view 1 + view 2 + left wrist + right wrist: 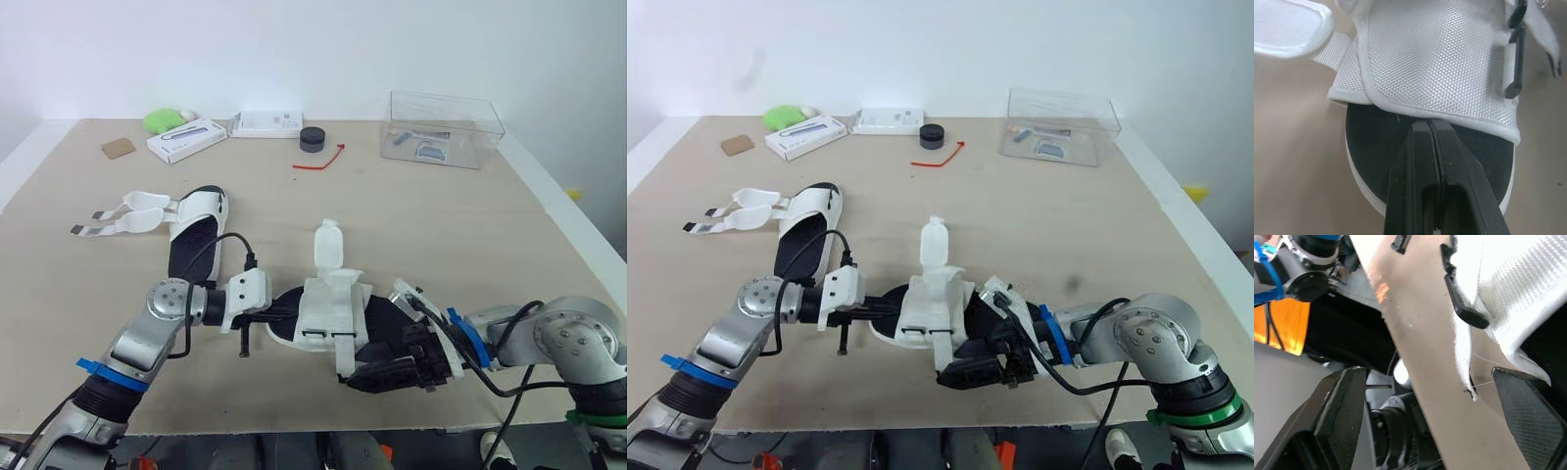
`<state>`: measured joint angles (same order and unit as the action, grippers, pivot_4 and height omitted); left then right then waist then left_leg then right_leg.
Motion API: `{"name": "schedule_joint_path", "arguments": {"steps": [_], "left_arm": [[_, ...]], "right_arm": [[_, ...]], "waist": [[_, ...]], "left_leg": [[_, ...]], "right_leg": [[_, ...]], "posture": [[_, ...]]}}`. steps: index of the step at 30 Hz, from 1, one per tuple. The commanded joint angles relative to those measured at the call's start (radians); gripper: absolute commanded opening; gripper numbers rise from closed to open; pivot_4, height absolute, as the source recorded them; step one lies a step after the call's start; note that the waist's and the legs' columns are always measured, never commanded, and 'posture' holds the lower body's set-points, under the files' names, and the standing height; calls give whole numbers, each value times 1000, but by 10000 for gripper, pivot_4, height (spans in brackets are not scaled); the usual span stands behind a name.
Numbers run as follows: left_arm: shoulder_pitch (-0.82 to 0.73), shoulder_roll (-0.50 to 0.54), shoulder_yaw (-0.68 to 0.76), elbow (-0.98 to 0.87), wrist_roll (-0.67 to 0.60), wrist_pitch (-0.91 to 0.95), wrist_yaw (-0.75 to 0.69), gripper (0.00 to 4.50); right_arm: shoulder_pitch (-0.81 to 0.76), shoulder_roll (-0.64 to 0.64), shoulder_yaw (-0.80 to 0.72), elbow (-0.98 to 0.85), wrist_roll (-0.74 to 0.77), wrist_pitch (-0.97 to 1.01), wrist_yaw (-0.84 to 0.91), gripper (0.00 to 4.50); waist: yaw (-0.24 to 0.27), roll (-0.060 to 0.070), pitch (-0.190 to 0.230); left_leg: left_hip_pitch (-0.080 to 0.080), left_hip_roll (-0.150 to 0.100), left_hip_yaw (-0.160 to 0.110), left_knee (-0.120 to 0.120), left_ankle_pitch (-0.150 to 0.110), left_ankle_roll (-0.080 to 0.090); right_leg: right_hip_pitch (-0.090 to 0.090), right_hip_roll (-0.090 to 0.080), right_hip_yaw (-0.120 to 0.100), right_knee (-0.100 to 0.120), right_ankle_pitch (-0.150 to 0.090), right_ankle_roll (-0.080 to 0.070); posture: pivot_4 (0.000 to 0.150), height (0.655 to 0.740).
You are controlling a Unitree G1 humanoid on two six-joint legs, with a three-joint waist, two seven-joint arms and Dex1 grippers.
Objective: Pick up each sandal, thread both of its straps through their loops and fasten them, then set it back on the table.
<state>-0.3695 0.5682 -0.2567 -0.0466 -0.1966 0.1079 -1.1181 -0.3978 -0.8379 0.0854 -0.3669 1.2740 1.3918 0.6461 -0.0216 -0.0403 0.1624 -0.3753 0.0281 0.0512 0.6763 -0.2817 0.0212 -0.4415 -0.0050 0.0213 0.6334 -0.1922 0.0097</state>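
A humanoid robot works on a white sandal [328, 311] at the lower centre of the frame, close to the near edge of the worktop [441, 225], where both arms can reach it from either side. The left hand [284, 315] comes in from the left with its two fingers pressed flat together and nothing visible between them. Its tips rest on the black insole right at the hem of the white upper (apparently to pin the shoe down rather than lift it). The right hand [384, 370], at the lower right, is spread wide and holds nothing. Its wrist view looks past the white fabric to the hanging end of a strap, probably the next thing to be gripped. One strap [329, 243] sticks up loose above the sandal, not yet threaded. The second sandal [196, 230] lies at the upper left, its straps [125, 213] splayed open on the worktop, apparently waiting its turn.
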Motion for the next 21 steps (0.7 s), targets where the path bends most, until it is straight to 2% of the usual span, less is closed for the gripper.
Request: {"name": "schedule_joint_path", "arguments": {"steps": [1,10,12,13,14,15,21], "left_arm": [[-18,2,28,24,24,-32,30,0],[-42,-6,38,86,43,-83,60,0],[-39,-7,37,85,42,-84,60,0],[-37,-8,36,83,41,-83,60,0],[-34,-9,35,80,39,-80,59,0],[-31,-10,34,77,38,-79,59,0],[-17,-13,28,63,32,-73,57,0]], "right_arm": [[-42,30,0,18,-24,-19,10,44201],[-105,90,27,75,-121,-12,36,44201],[-106,97,35,80,-150,-21,41,40477],[-103,102,38,82,-167,-27,38,37990],[-100,110,38,84,-182,-33,34,32672],[-97,119,35,89,-194,-36,28,29585],[-104,168,-1,128,-248,-54,12,2146]], "waist": [[1,0,0],[1,0,0],[1,0,0],[1,0,0],[1,0,0],[1,0,0],[0,0,0]], "left_leg": [[0,0,0,0,0,0],[0,0,0,0,0,0],[-1,0,0,0,0,0],[-1,0,0,0,0,0],[-1,0,0,0,0,0],[-1,0,0,0,0,0],[0,0,0,0,0,0]], "right_leg": [[0,0,0,0,0,0],[0,0,0,0,1,-1],[0,-1,0,0,1,-1],[0,-1,0,0,1,-1],[0,-1,0,0,1,-1],[0,-1,0,0,1,-1],[0,-1,0,0,1,-1]], "posture": [[1500,7400],[1500,7400],[1500,7400],[1500,7400],[1500,7400],[1500,7400],[1500,7400]]}}
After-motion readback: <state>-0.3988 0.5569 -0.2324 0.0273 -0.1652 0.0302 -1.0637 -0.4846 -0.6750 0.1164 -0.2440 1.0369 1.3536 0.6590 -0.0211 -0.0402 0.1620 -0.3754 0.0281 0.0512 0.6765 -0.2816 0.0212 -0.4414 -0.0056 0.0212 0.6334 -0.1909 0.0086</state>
